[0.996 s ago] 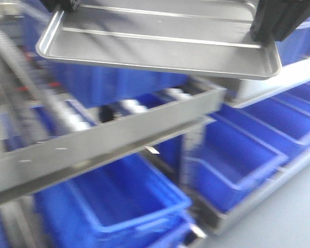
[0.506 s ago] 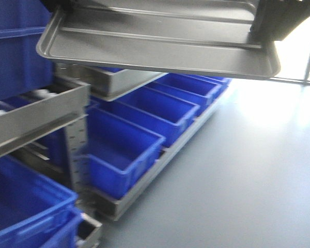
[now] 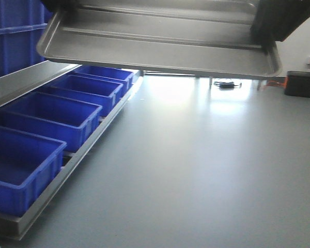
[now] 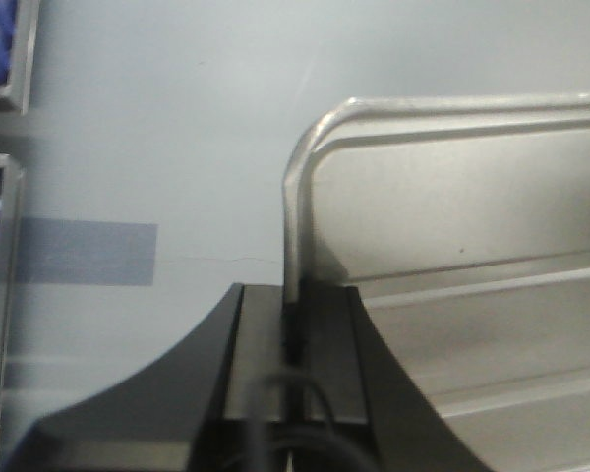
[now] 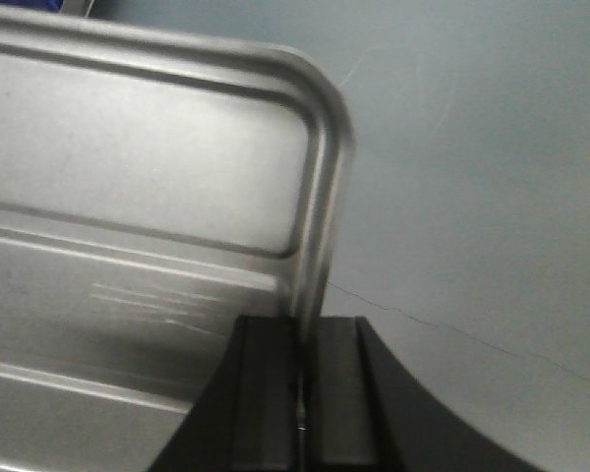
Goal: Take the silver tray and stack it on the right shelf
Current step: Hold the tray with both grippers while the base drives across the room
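Note:
The silver tray [image 3: 160, 49] hangs in the air across the top of the front view, ribs showing on its floor. My left gripper [image 4: 295, 300] is shut on the tray's left rim [image 4: 293, 226]. My right gripper [image 5: 305, 329] is shut on the tray's right rim [image 5: 320, 226]; its black body shows at the top right of the front view [image 3: 279, 18]. The tray [image 4: 472, 275] [image 5: 128, 226] is held over grey floor. The right shelf with white rollers is out of view.
A steel rack [image 3: 26, 82] runs along the left with several blue bins [image 3: 46, 113] on its low level and a blue bin [image 3: 15, 36] above. Grey floor [image 3: 196, 170] spreads ahead. A black box [image 3: 301, 83] stands far right by the wall.
The view has swung right: the roller rack and bins slid off to the left and open floor now fills the frame. The tray stays held the same way in both grippers.

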Robot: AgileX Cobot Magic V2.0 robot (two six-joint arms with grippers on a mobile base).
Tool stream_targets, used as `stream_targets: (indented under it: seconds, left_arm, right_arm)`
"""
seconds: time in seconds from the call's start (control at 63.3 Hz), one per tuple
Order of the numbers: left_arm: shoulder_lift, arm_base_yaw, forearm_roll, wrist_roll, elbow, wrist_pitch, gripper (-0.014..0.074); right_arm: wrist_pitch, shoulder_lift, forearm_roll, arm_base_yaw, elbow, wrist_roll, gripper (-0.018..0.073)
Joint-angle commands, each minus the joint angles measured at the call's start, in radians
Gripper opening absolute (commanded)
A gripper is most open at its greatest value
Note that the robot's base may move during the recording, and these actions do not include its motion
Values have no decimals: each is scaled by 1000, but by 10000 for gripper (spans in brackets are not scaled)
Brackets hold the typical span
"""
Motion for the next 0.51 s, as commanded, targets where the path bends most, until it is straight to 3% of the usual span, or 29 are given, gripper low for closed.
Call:
stream_targets:
  seconds: [0.0, 0.49]
  left_arm:
    - [-45, -3, 54, 4, -34, -24, -93]
    - [-45, -3, 43, 4, -34, -24, -93]
  right_arm:
    - [-14, -33, -51, -2, -31, -23, 57]
    - [-14, -33, -51, -2, -31, -23, 57]
